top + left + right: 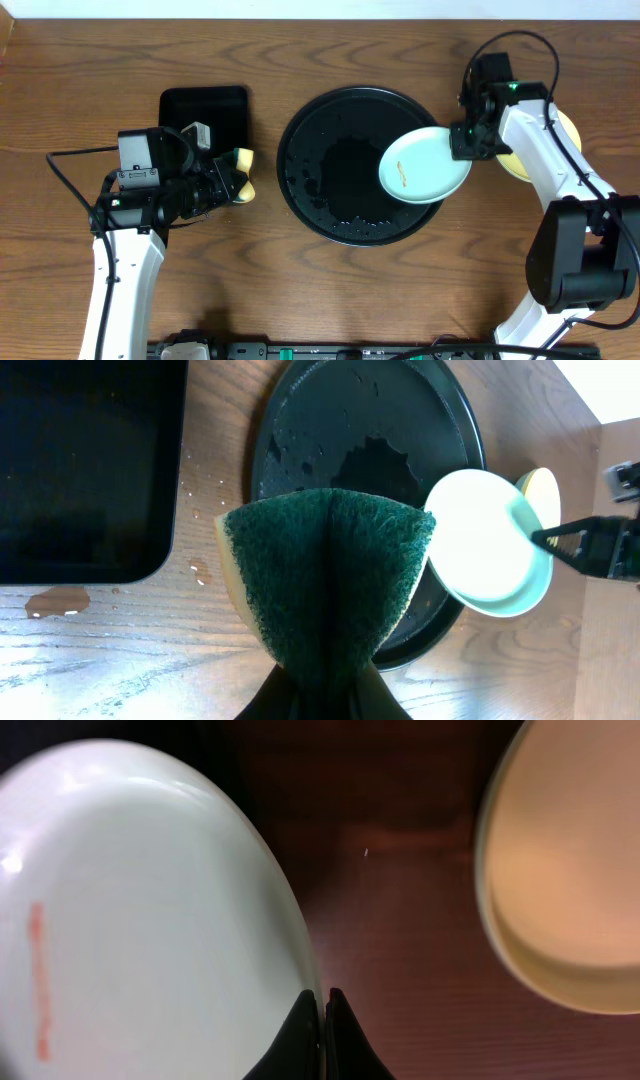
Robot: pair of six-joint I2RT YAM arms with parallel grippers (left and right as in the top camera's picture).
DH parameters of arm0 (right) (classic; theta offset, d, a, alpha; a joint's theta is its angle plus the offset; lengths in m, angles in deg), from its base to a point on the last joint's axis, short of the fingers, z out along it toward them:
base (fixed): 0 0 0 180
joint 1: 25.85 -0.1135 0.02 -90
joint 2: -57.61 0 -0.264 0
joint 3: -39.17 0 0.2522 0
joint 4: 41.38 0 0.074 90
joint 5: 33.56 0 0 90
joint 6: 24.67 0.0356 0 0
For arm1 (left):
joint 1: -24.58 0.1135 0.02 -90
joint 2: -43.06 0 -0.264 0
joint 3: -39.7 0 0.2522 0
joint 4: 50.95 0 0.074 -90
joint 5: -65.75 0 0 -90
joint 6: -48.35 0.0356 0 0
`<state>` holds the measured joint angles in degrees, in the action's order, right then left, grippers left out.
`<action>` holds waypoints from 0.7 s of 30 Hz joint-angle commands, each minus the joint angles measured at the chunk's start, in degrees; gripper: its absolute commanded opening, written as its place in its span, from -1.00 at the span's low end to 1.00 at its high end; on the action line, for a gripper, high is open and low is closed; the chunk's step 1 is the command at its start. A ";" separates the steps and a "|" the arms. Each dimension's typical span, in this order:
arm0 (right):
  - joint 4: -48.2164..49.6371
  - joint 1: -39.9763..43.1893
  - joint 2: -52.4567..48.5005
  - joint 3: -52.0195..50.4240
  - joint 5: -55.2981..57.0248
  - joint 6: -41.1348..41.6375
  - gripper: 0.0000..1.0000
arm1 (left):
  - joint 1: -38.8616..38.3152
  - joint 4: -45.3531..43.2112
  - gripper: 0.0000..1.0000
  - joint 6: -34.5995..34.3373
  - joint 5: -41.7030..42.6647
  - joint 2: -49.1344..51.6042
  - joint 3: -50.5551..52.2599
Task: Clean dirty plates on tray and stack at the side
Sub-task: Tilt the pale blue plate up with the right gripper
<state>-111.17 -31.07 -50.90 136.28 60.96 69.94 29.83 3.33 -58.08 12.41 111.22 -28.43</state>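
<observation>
The large round black tray (320,180) lies wet at the table's middle. My right gripper (466,141) is shut on the rim of a pale mint plate (424,165) with an orange-brown smear and holds it tilted over the tray's right side. The rim sits between its fingertips in the right wrist view (322,1000), and the plate (150,920) fills the left there. A pale yellow plate (566,130) lies on the table behind the right arm, also in the right wrist view (560,870). My left gripper (238,176) is shut on a green-and-yellow sponge (325,575) left of the tray (400,430).
A smaller rectangular black tray (205,110) lies at the back left, also in the left wrist view (80,460). Water drops and a brown puddle (55,600) lie on the wood near it.
</observation>
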 commanded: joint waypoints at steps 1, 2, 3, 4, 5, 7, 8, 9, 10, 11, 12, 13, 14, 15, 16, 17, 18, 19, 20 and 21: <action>0.07 0.42 -0.50 -2.10 -0.04 1.18 -0.97 | 0.13 0.04 -0.84 1.20 -0.31 0.15 -1.01; -0.11 0.42 -0.50 -2.32 -0.04 1.18 -0.97 | 0.13 0.02 -0.84 1.20 -0.31 0.15 -1.01; -0.13 0.42 -0.50 -2.51 -0.09 1.18 -0.96 | 0.13 -0.02 -0.84 1.20 -0.31 0.15 -1.01; -0.39 0.42 -0.50 -2.60 -0.07 1.16 -0.94 | 0.13 -0.04 -0.84 1.20 -0.33 0.17 -1.01; -0.74 0.42 -0.50 -2.60 -0.07 1.14 -0.91 | 0.13 -0.04 -0.84 1.20 -0.33 0.17 -1.01; -1.46 0.42 -0.50 -2.60 -0.07 1.14 -0.78 | 0.13 -0.04 -0.84 1.20 -0.33 0.17 -1.01; -1.90 0.42 -0.50 -2.60 -0.04 1.14 -0.70 | 0.13 -0.04 -0.84 1.20 -0.31 0.15 -1.01; -2.08 0.42 -0.50 -2.60 -0.07 1.11 -0.67 | 0.13 -0.04 -0.84 1.20 -0.31 0.15 -1.01; -2.21 0.42 -0.50 -2.64 -0.04 1.11 -0.60 | 0.13 -0.02 -0.84 1.20 -0.31 0.17 -1.01; -2.21 0.44 -0.50 -2.69 -0.04 1.01 -0.56 | 0.13 -0.02 -0.84 1.20 -0.31 0.15 -1.01; -2.16 0.44 -0.50 -2.71 -0.04 0.90 -0.52 | 0.13 0.00 -0.84 1.20 -0.31 0.15 -1.01; -2.05 0.44 -0.50 -2.71 -0.04 0.90 -0.50 | 0.13 0.00 -0.85 1.20 -0.31 0.15 -1.01; -1.84 0.44 -0.50 -2.71 -0.04 0.90 -0.45 | 0.13 0.02 -0.84 1.20 -0.31 0.15 -1.01; -1.55 0.44 -0.50 -2.71 -0.04 0.74 -0.38 | 0.13 0.04 -0.84 1.20 -0.31 0.15 -1.01; -1.33 0.55 -0.50 -2.71 -0.09 0.33 -0.30 | 0.13 0.09 -0.84 1.20 -0.31 0.15 -1.01; -1.18 0.72 -0.50 -2.71 -0.39 -0.17 -0.25 | 0.13 0.20 -0.84 1.20 -0.31 0.17 -1.01; -1.16 1.01 -0.50 -2.71 -1.09 -0.57 -0.22 | 0.13 0.24 -0.84 1.20 -0.31 0.15 -1.01; -1.20 1.44 -0.50 -2.71 -2.51 -0.94 -0.22 | 0.13 0.37 -0.84 1.22 -0.31 0.15 -1.01; -1.31 2.03 -0.50 -2.71 -4.66 -1.66 -0.23 | 0.13 0.42 -0.85 1.29 -0.31 0.15 -1.01; -1.36 2.56 -0.50 -2.78 -6.43 -2.34 -0.24 | 0.13 0.44 -0.84 1.46 -0.33 0.15 -1.01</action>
<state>-112.50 -30.28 -50.90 133.88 59.12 69.76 29.83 3.48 -58.05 12.39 111.22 -28.43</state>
